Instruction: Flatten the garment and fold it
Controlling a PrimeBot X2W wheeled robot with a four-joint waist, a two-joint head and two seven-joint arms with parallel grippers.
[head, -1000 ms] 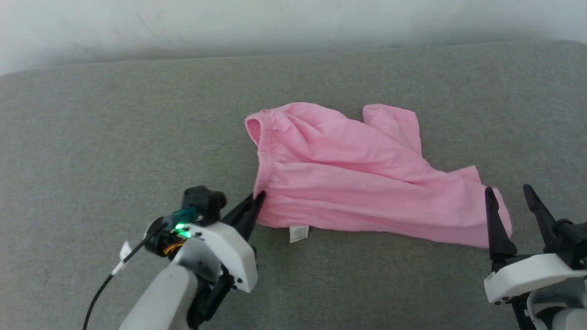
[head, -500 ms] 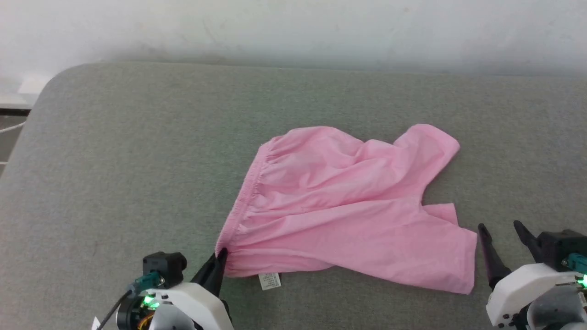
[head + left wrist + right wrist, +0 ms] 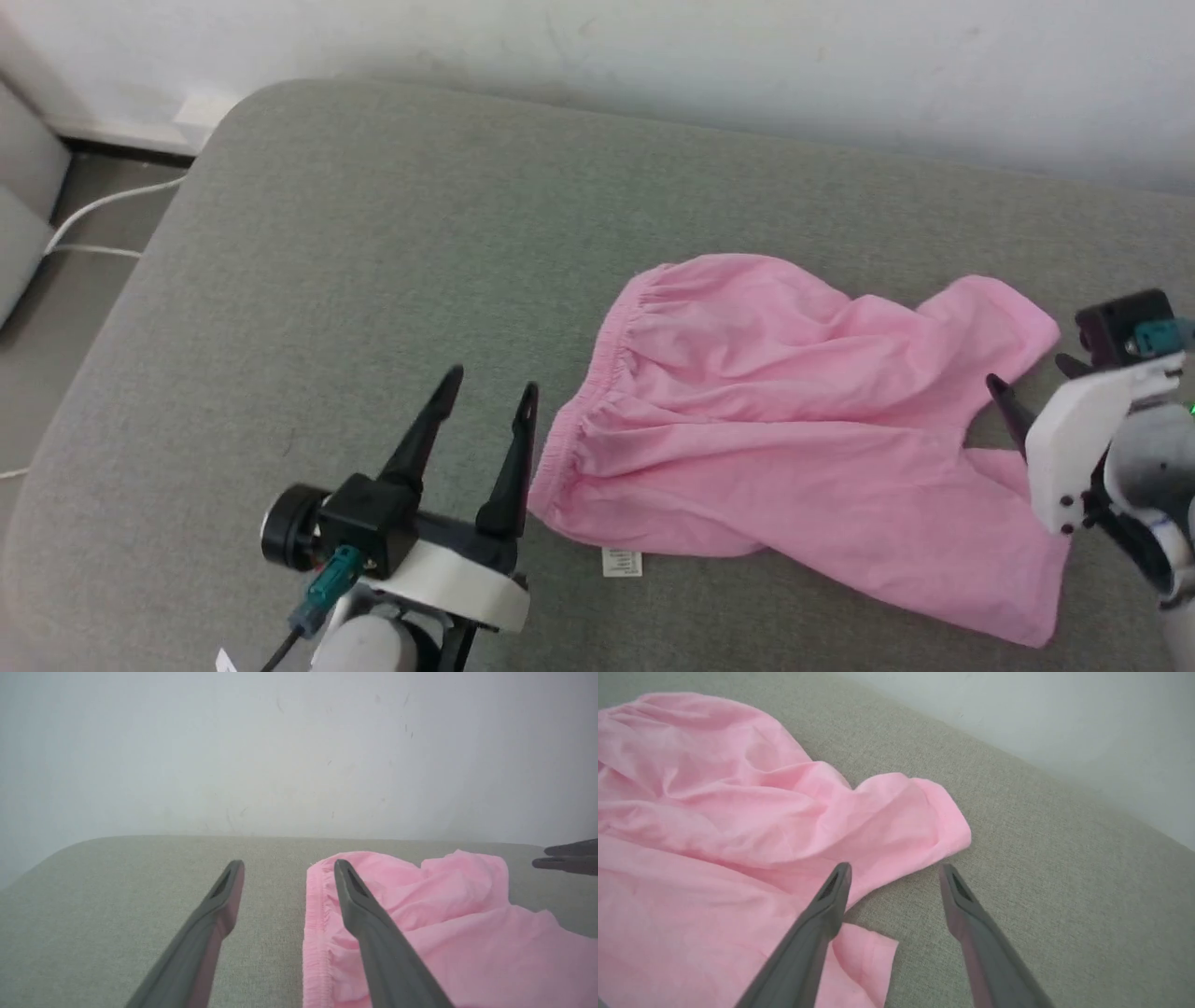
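Now the left claw with long dark fingers has let go of the waistband corner it was pinching. It stands wide apart just beside it. The right claw is wide apart too, near a leg. The light pink thin shorts lie crumpled on the grey cloth cushion. They look soft and light and will likely bunch up, so pinch the thicker gathered waistband and a leg hem.
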